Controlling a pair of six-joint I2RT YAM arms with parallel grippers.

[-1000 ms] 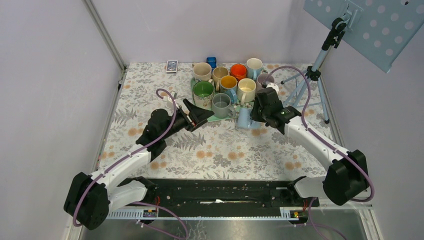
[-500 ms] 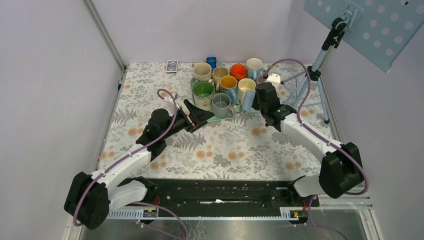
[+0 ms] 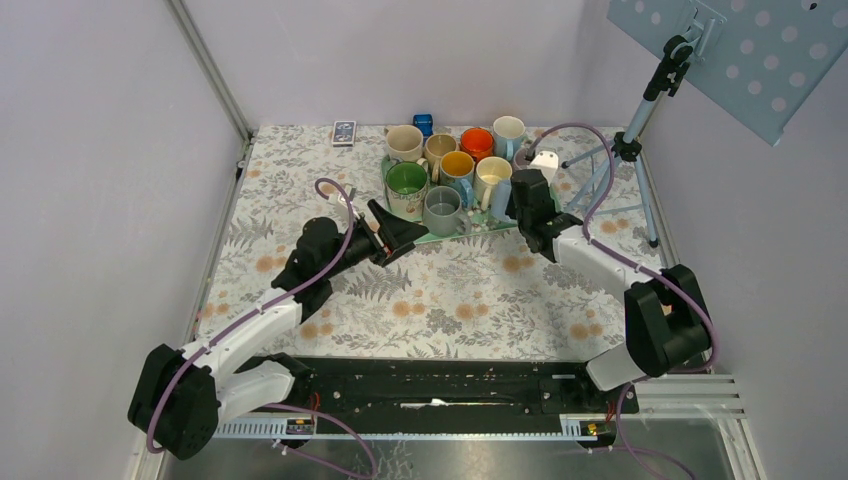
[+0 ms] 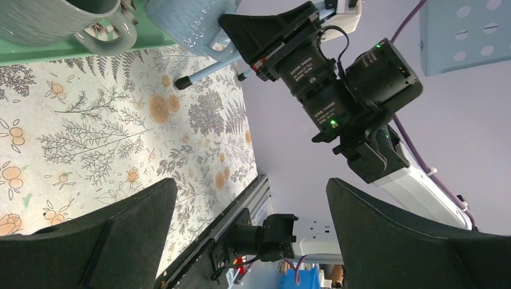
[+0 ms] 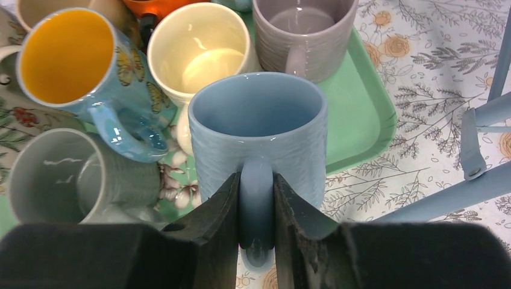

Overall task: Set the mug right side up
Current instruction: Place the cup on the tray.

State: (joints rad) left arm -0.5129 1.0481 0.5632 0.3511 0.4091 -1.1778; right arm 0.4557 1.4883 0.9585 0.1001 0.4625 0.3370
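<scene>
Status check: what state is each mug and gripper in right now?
light blue mug, still tilted, held by its handle.
right gripper, shut on the mug's handle.
left gripper, open, empty.
yellow-lined mug, upright, empty.
cream mug, upright, empty.
grey mug, upright, empty.
lilac mug, upright, empty.

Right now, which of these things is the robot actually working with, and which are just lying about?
In the job: light blue mug, still tilted, handle pinched in the right arm's jaws; green tray.
Lying about: yellow-lined mug, grey mug, cream mug, lilac mug; tripod; deck of cards.
</scene>
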